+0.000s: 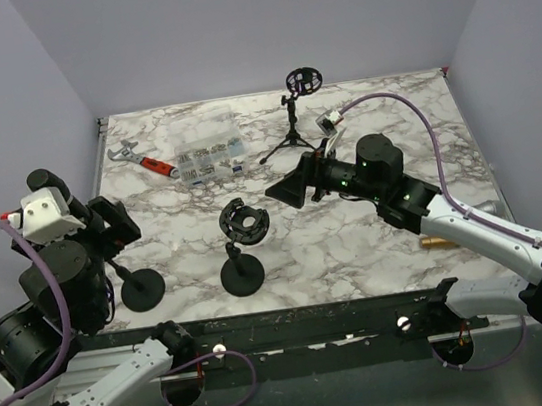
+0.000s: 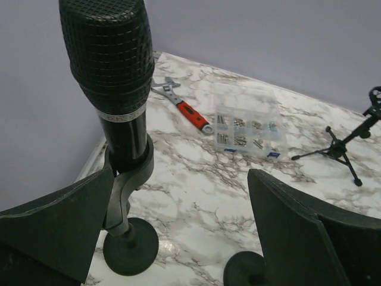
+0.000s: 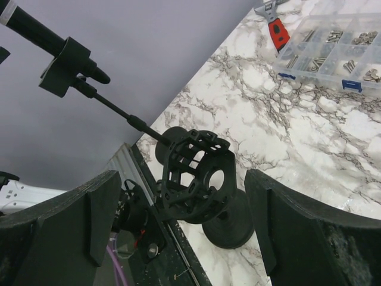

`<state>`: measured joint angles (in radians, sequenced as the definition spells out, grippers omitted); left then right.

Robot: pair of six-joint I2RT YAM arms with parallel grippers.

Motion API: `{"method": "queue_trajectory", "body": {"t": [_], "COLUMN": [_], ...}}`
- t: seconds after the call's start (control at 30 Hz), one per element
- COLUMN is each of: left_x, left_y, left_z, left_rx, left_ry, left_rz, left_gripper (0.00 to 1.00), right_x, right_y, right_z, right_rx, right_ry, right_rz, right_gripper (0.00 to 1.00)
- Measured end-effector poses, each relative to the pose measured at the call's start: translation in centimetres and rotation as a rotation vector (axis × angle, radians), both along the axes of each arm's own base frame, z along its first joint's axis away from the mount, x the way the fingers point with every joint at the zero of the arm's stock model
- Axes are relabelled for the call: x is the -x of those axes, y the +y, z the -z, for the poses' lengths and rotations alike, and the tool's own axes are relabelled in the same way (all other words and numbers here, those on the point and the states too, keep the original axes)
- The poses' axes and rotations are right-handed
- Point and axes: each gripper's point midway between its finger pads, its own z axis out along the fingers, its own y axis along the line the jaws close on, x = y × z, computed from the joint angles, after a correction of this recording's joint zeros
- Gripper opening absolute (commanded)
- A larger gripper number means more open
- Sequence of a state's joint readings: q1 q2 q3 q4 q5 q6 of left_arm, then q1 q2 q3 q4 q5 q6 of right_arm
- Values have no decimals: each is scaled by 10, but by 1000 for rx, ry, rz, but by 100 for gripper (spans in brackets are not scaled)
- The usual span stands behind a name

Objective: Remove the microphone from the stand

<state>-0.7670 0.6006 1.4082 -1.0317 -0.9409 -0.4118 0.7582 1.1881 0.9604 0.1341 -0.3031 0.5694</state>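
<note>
The black microphone (image 2: 110, 59) with a mesh head stands upright in the clip (image 2: 128, 179) of a round-based stand (image 2: 130, 245). My left gripper (image 2: 178, 238) is open. The microphone's stand is just inside its left finger (image 2: 53, 229), and nothing is gripped. In the top view the left gripper (image 1: 120, 239) covers only part of the microphone and the stand base (image 1: 143, 290) shows. The microphone handle (image 3: 36, 33) also shows far off in the right wrist view. My right gripper (image 1: 287, 189) is open and empty, hovering mid-table.
A second round-based stand with an empty shock mount (image 1: 243, 222) stands right of the microphone stand, in front of my right gripper (image 3: 184, 238). A tripod stand (image 1: 294, 134), a clear parts box (image 1: 210, 158) and a red-handled wrench (image 1: 149, 163) lie at the back.
</note>
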Motion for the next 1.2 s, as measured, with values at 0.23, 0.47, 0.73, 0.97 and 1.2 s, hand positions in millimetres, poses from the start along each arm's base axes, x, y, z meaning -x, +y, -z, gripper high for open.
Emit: {"method": "queue_trajectory", "body": {"t": [0.23,0.47,0.73,0.97,1.2], "left_x": [-10,-18,-40,-52,-61], "left_y": [12,38,41,54,61], "left_z": [4,24,29,32,32], "left_rx": [-57,-95,-119,-130,-122], "left_ry": [36,88,72,38,-7], "left_rz": [-144,-334,-357,-427,-463], "left_gripper": [99,99,99,91,66], "right_x": [4,6,5,2,0], "right_y": [-4,-7,-7,-6,-6], "right_z": [2,-4,-2,2,6], "right_rx": [-7,-21,-17,-8,2], "right_ry": [17,13,16,24,33], "right_rz": [6,10,20,28,32], "right_gripper": [93,93,93,93,93]}}
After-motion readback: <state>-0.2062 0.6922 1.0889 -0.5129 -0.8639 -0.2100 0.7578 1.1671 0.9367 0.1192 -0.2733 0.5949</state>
